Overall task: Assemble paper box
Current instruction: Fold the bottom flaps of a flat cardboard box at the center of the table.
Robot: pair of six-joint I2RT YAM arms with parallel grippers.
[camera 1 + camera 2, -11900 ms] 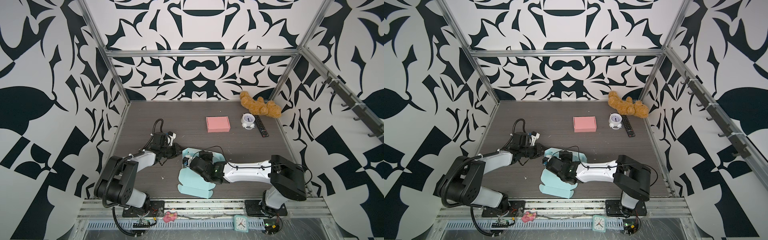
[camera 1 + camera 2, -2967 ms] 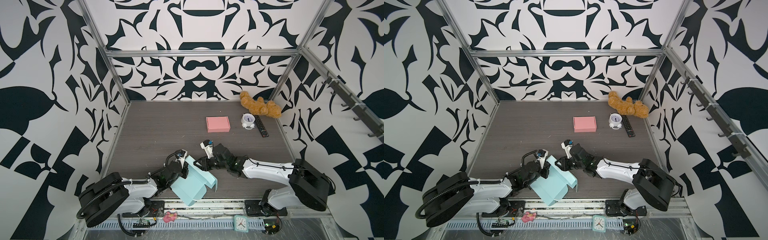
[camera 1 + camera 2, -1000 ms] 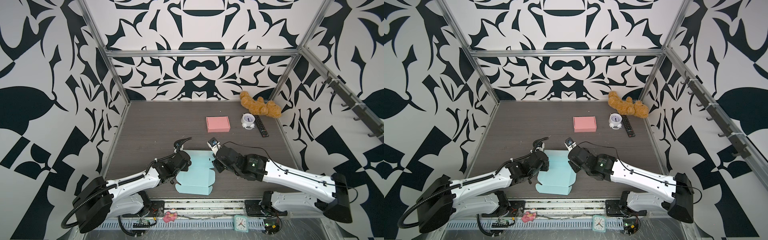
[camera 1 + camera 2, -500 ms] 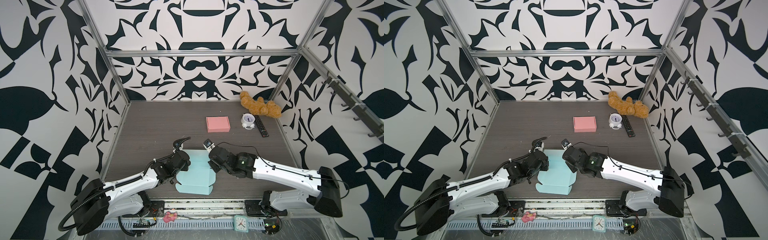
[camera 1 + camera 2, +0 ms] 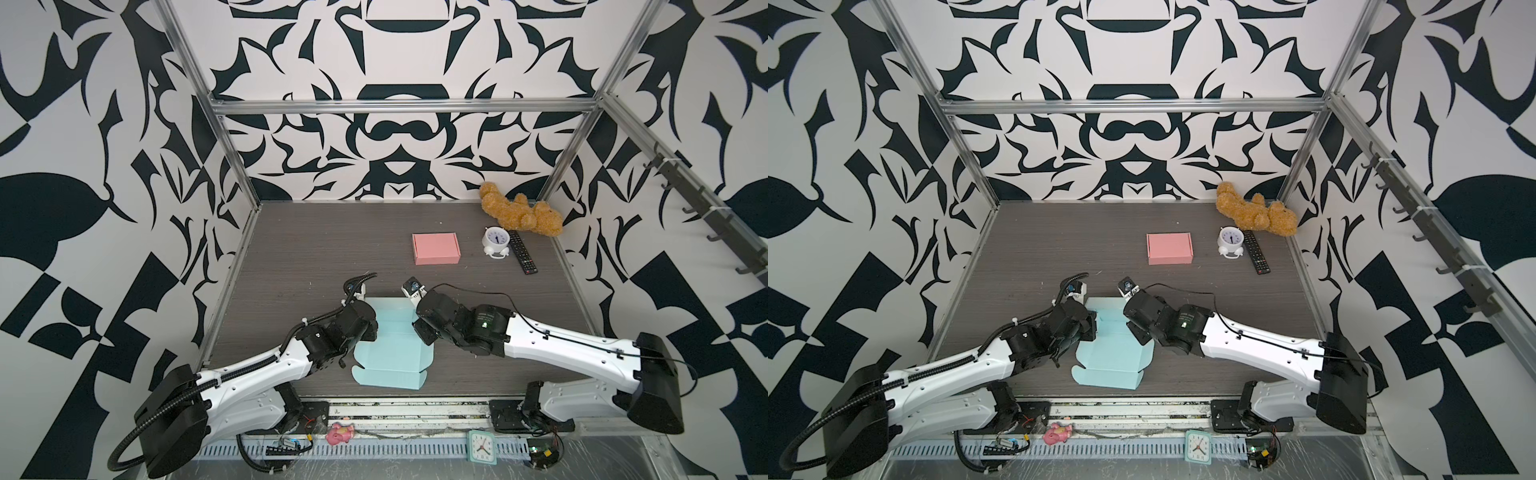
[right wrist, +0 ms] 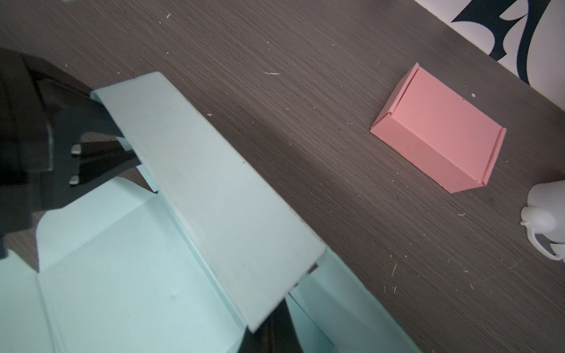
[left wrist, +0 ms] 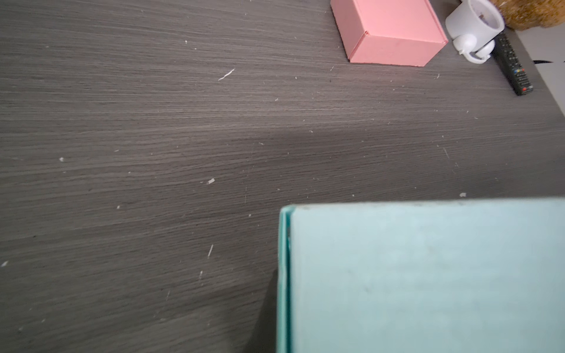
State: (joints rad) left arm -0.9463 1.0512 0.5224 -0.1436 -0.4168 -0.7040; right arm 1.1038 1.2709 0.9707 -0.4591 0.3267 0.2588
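Observation:
The light blue paper box [image 5: 390, 353] [image 5: 1111, 357] lies unfolded on the dark table near the front edge. In the right wrist view its rear wall [image 6: 214, 198] stands up, tilted over the base. My left gripper [image 5: 371, 328] [image 5: 1092, 328] is at the box's left side. In the right wrist view its fingers [image 6: 116, 156] run together under the end of the wall, tips hidden. My right gripper [image 5: 417, 328] [image 6: 275, 333] is shut at the wall's other end, beneath its corner. In the left wrist view the blue panel [image 7: 428, 275] ends at my midline. Whether either gripper pinches paper is hidden.
A closed pink box [image 5: 436, 248] sits mid-table behind the work. A white alarm clock [image 5: 496, 241], a black remote [image 5: 523, 257] and a brown teddy bear [image 5: 521, 212] lie at the back right. Patterned walls and metal posts close in the table.
Three seconds ago both arms held the box tilted up at the front edge; now it lies flat. Over the last second the right wrist slid left to the box. The left arm barely moved.

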